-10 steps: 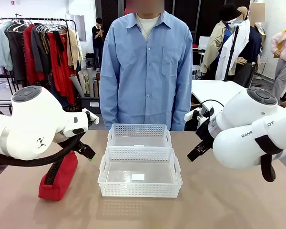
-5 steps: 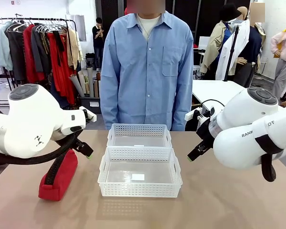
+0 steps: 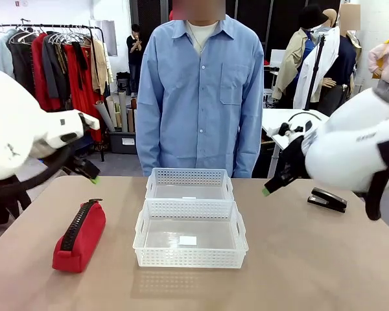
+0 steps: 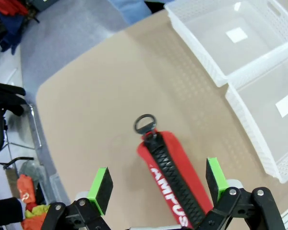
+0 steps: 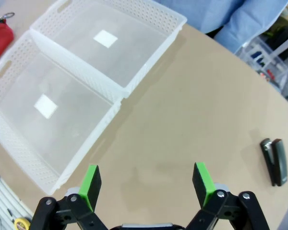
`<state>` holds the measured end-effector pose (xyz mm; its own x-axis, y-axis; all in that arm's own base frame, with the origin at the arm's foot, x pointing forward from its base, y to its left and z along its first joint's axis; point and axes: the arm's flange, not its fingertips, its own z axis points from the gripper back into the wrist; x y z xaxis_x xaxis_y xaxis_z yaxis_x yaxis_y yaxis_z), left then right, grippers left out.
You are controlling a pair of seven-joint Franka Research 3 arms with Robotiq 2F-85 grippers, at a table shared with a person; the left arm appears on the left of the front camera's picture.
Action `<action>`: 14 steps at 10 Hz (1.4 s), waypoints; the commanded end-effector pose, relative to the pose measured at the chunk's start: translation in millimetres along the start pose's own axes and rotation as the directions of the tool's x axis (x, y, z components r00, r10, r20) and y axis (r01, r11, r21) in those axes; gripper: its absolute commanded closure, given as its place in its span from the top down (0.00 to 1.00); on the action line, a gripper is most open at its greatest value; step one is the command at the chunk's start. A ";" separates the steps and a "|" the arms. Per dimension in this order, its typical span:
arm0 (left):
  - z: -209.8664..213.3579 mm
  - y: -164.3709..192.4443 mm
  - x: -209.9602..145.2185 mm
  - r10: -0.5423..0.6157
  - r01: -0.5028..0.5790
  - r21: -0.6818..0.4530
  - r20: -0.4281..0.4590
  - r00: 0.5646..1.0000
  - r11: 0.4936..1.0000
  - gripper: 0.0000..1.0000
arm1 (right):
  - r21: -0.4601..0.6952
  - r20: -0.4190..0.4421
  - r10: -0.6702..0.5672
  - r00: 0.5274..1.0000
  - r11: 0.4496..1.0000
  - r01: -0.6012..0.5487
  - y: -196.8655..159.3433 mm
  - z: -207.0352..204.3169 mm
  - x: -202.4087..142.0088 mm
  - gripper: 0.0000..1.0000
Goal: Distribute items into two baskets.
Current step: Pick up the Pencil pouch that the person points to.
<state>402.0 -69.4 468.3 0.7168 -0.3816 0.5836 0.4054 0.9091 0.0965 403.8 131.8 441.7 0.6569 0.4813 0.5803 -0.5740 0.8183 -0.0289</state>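
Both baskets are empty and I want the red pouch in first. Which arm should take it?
Left. The left gripper hangs with open jaws over the red pouch, which lies on its side of the baskets. The right gripper, also open, is across the baskets, nearer the stapler.

Baskets, white and perforated: two, a near basket (image 3: 189, 257) and a far basket (image 3: 189, 177).
White labels on the basket floors: two, a near label (image 3: 188, 240) and a far label (image 3: 188, 197).
Red pouch (image 3: 81, 236): one, left.
Black stapler (image 3: 328, 199): one, far right.
Table (image 3: 311, 265): one.
Robot arms: two, left arm (image 3: 13, 136) and right arm (image 3: 356, 152), each with one pair of jaws.
Person (image 3: 201, 97) at the far side: one.
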 end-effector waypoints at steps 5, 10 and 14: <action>84.9 112.7 0.7 0.041 -0.040 -0.061 0.020 0.999 0.997 1.00 | 0.112 0.076 -0.135 0.988 0.986 0.126 -100.4 91.3 10.2 1.00; 138.3 184.7 -44.5 0.077 -0.061 -0.145 0.104 0.992 0.987 1.00 | 0.260 0.129 -0.260 0.957 0.940 0.221 -166.0 151.6 -30.4 1.00; 132.4 207.5 -60.1 0.098 -0.059 -0.217 0.178 0.979 0.974 1.00 | 0.271 0.188 -0.282 0.941 0.935 0.226 -181.7 180.1 -67.9 1.00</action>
<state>360.7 160.4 559.9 0.6647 -0.2453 0.7057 0.4440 0.8894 -0.1090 382.4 -100.4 555.6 0.7160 0.1594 0.6797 -0.4883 0.8102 0.3243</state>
